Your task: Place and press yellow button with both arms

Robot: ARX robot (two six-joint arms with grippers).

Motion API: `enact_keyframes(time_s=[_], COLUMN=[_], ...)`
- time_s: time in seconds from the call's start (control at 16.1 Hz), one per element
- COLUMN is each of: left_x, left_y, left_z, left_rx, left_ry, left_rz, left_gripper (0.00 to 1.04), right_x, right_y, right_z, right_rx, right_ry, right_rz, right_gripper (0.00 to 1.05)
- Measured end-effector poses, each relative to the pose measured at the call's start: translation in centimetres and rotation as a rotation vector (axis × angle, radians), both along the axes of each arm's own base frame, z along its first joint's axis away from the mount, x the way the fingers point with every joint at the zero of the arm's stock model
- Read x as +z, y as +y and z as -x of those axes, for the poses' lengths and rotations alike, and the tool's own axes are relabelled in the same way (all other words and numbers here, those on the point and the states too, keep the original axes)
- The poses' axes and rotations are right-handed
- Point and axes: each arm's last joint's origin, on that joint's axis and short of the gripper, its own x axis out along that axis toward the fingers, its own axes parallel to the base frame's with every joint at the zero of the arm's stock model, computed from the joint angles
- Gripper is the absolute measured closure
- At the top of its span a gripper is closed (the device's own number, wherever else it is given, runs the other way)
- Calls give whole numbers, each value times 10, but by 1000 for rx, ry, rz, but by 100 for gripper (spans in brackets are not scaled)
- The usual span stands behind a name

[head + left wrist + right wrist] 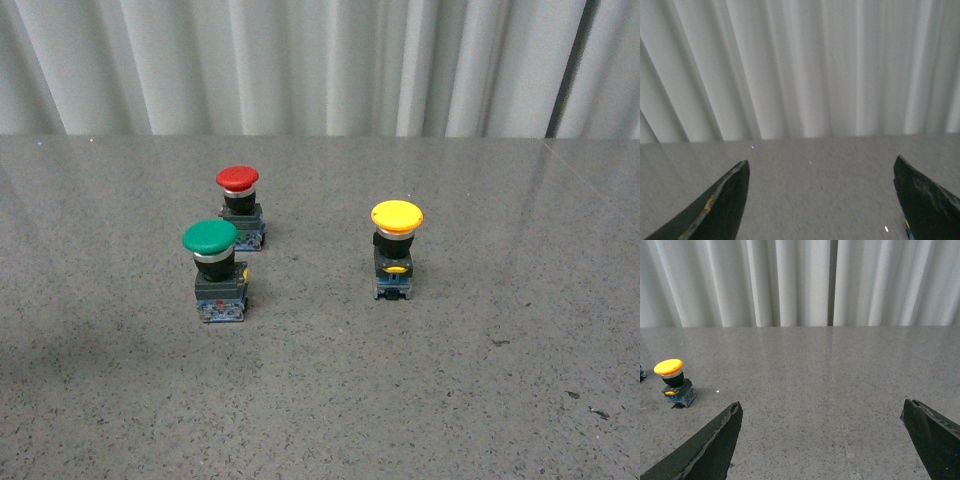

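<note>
The yellow button is standing upright on the grey speckled table, at about 3 o'clock from the green button and well apart from it. The red button is sitting at about 1 o'clock from the green one, just behind it. In the front view, each button's dark block is showing small coloured patches, yellow on the yellow button's front and blue at its foot. Any lettering on them is too small to read.

Neither arm is showing in the front view. The left gripper is holding its two dark fingers spread wide with nothing between them. Only the tips are showing, the rest being cut off by the frame. That picture is soft and blurred, taking in bare table and the pale pleated curtain. A faint yellowish streak is running along one finger's edge, too unclear to identify.

The right gripper is likewise keeping its fingers wide apart and empty, again with only the tips in frame. Its camera is catching the yellow button off to one side, well clear of both fingers. A blue sliver is peeking in at the frame's edge beside it, cut off too far to tell what it is.
</note>
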Motion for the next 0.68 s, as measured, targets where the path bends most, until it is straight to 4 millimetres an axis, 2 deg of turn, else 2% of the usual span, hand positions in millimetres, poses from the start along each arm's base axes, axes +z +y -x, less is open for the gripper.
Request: enact_keyframes(time_s=[0.06,0.19,0.31,0.44,0.5,0.68], left_x=[-24,-42,-64,-74,-78,-92], left_y=[14,18,24,28,29,41], left_z=[23,34,42,49,53,62], left_rx=[-79,-146,-136,-134,-135,-122], left_ry=[49,39,64,60,50,51], left_rz=[77,129,139,151,156,156], left_gripper=[35,57,78,96,103,103], right_x=[0,0,0,0,0,0], right_y=[0,0,0,0,0,0], right_z=[0,0,0,0,0,0], right_rx=[0,0,0,0,0,0], right_ry=[1,0,0,0,0,1], right_rz=[0,0,0,0,0,0], right_gripper=[7,7,7,7,7,7])
